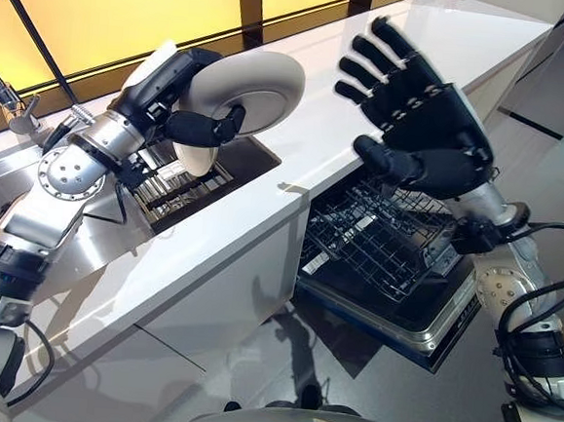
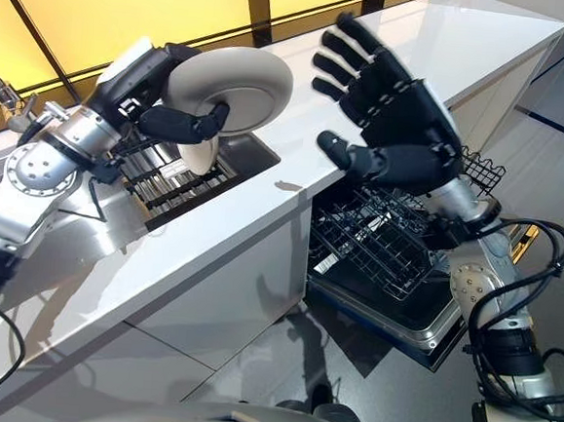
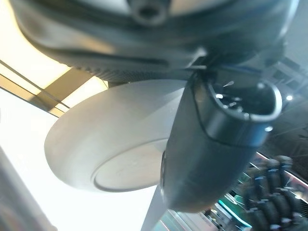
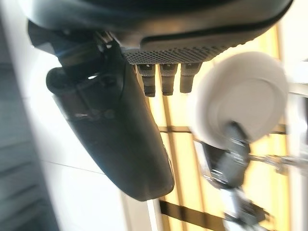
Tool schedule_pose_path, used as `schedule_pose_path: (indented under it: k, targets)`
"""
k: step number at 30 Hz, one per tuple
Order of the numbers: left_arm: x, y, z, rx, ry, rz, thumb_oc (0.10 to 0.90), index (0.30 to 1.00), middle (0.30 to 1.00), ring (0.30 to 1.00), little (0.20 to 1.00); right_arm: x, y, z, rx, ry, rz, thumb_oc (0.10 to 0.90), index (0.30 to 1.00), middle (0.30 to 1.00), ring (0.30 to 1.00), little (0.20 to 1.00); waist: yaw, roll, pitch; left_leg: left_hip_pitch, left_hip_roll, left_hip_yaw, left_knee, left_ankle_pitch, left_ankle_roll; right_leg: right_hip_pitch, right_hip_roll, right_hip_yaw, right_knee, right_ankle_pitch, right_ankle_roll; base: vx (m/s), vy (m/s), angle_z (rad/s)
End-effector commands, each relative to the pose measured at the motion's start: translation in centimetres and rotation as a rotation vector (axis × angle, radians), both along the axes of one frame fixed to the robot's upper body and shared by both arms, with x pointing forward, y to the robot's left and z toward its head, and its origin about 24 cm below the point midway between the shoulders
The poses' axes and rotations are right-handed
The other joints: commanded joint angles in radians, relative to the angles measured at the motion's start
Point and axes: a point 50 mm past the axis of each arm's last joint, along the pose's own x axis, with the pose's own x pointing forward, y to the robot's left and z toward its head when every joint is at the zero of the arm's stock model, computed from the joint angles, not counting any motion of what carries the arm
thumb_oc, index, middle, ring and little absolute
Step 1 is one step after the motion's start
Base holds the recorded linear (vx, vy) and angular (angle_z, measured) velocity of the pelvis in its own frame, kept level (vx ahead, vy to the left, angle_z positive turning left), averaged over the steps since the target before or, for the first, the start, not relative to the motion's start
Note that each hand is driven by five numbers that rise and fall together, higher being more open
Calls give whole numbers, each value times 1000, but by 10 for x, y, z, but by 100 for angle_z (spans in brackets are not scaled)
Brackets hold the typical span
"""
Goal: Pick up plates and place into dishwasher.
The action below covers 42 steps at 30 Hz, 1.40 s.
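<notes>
left robot hand (image 1: 187, 116) clamped on plate (image 1: 257, 90) above worktop (image 1: 294, 183) edge | right robot hand (image 1: 417, 109) spread, empty, over dishwasher rack (image 1: 382, 238)

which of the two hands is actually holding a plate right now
The left hand: its thumb and fingers pinch the white plate above the sink rack. The right hand is spread open, holding nothing.

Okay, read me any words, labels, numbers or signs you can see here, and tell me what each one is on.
No text can be read. The white plate in the left hand is plain, and so are the white counter, the dishwasher rack and the open right hand.
</notes>
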Motion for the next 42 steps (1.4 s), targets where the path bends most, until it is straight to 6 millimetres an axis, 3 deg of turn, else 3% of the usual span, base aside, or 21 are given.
schedule_pose_path:
  k: [1, 10, 21, 32, 38, 42]
  targets:
    - [-7, -20, 71, -119, -244, -129, 100, 300, 300, 300, 200, 7, 2, 41, -26, -155, 4, 800, 900, 900, 900, 900, 10, -20, -70, -16, -21, -54, 2, -18, -6, 54, -36, -47, 4, -3, 69, 0, 0, 0]
    - [-7, -40, 76, -131, -253, -196, 100, 300, 300, 300, 200, 26, 3, 30, -122, -101, -89, 800, 900, 900, 900, 900, 11, -23, -72, -16, -23, -59, 2, -18, -4, 55, -35, -49, 4, -1, 65, 0, 0, 0]
    - [0, -44, 59, -93, -158, -216, 100, 300, 300, 300, 200, 34, 1, 31, -115, -120, -178, 800, 900, 900, 900, 900, 16, -19, -66, -9, -25, -65, 2, -22, 0, 61, -35, -49, 4, -1, 64, 0, 0, 0]
    - [3, -38, 35, -83, -55, -229, 100, 300, 300, 300, 200, 34, -1, 35, -104, -132, -195, 800, 900, 900, 900, 900, 21, -22, -63, -8, -25, -67, 2, -22, 2, 61, -35, -48, 4, 1, 64, 0, 0, 0]
    - [-1, -30, 41, -63, -128, -189, 100, 300, 300, 300, 200, 35, -8, 28, -149, -97, -228, 800, 900, 900, 900, 900, 23, -23, -66, -11, -23, -66, 2, -20, 0, 59, -38, -49, 4, 1, 66, 0, 0, 0]
    - [-4, -17, 54, -56, -184, -133, 100, 300, 300, 300, 200, 39, -23, 19, -237, -55, -348, 800, 900, 900, 900, 900, 27, -23, -67, -11, -23, -65, 2, -19, -1, 60, -40, -54, 4, 1, 67, 0, 0, 0]
